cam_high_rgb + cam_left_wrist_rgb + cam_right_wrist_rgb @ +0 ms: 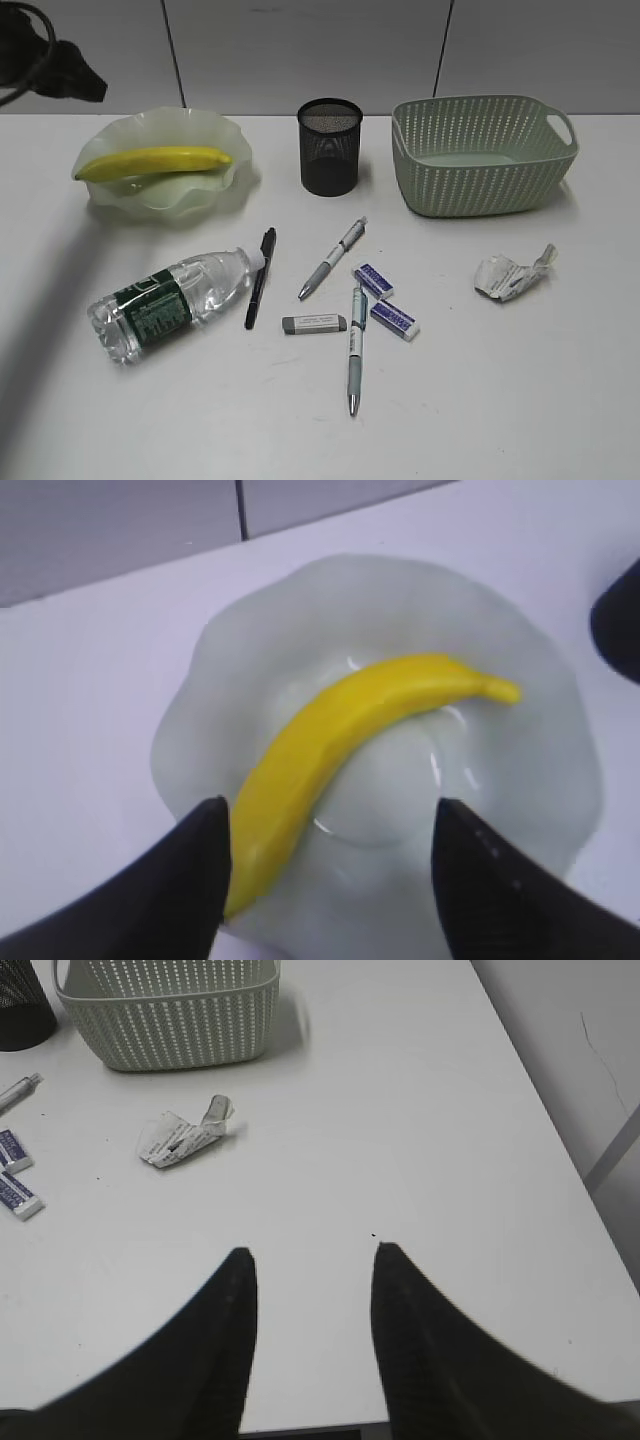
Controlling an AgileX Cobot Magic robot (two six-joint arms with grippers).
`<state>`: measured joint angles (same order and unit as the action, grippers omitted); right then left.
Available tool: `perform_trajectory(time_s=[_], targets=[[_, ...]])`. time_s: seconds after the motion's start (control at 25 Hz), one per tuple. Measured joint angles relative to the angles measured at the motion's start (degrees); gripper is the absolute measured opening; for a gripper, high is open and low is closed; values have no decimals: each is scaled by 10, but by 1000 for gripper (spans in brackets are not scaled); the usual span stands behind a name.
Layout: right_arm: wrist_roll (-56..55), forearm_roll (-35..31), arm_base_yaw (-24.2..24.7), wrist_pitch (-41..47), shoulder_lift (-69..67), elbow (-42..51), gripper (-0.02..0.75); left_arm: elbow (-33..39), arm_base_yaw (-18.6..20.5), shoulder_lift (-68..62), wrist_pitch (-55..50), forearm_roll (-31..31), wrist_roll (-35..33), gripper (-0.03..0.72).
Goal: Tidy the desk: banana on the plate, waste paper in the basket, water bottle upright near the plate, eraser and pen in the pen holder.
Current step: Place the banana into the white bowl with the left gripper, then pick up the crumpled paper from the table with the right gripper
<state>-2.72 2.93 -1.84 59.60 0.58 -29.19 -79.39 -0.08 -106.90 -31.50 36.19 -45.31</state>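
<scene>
The banana [155, 162] [340, 730] lies in the pale green plate [215, 125] [520, 650] at the back left. My left gripper [330, 805] hovers over it, open, its fingers well above the banana without gripping it. The water bottle [170, 300] lies on its side at the front left. The waste paper [512, 272] [185, 1135] rests on the desk [500, 400] in front of the basket [480, 150] [170, 1020]. My right gripper [312, 1250] is open over bare desk. Three pens [333, 258] and three erasers [315, 324] lie loose before the black pen holder [330, 145].
The black pen [260, 277] lies against the bottle's cap. Two blue-and-white erasers [373, 280] lie to the right of a grey pen [355, 350]. In the right wrist view the desk's right edge [560, 1140] runs along a wall.
</scene>
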Motion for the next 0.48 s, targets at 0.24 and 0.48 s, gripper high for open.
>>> perform_trajectory(time_s=[0.24, 0.48], targets=[[0, 0, 0, 0, 0, 0, 317, 0, 5, 127, -123, -30, 71, 465], [0, 0, 0, 0, 0, 0, 317, 1, 9, 275, -235, -171, 244, 458]])
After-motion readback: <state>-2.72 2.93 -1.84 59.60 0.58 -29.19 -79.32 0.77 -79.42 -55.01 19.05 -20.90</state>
